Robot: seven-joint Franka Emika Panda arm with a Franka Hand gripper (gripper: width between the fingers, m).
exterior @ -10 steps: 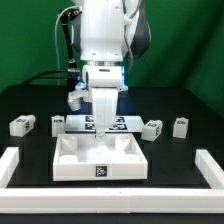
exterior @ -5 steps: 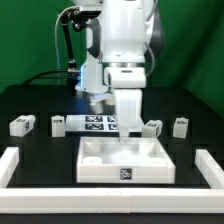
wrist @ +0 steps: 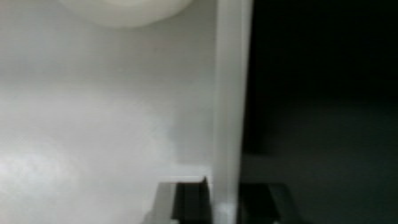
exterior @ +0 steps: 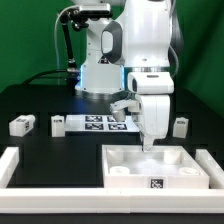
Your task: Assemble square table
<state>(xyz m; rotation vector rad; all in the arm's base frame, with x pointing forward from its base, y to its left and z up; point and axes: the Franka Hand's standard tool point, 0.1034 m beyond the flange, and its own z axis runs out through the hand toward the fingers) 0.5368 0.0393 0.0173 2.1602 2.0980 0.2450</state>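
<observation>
The square table's top (exterior: pixel 130 160) is a white slab with a raised rim, round corner sockets and a tag on its front wall. It lies on the black table toward the exterior view's right. My gripper (exterior: pixel 150 144) reaches straight down and is shut on the slab's rear rim. In the wrist view the rim (wrist: pixel 228 100) runs as a thin white wall between my dark fingers (wrist: pixel 187 205), with a socket (wrist: pixel 121 8) at the edge. Two leg blocks (exterior: pixel 22 125) (exterior: pixel 57 124) stand at the left, and one (exterior: pixel 180 127) at the right.
The marker board (exterior: pixel 100 123) lies flat behind the slab, near the arm's base. A long white rail (exterior: pixel 60 205) with upturned ends runs along the front edge. Its right end (exterior: pixel 216 165) is close beside the slab.
The gripper has carried the slab steadily toward the exterior view's right, from the centre to near the rail's right end. The leg blocks at the left have not moved.
</observation>
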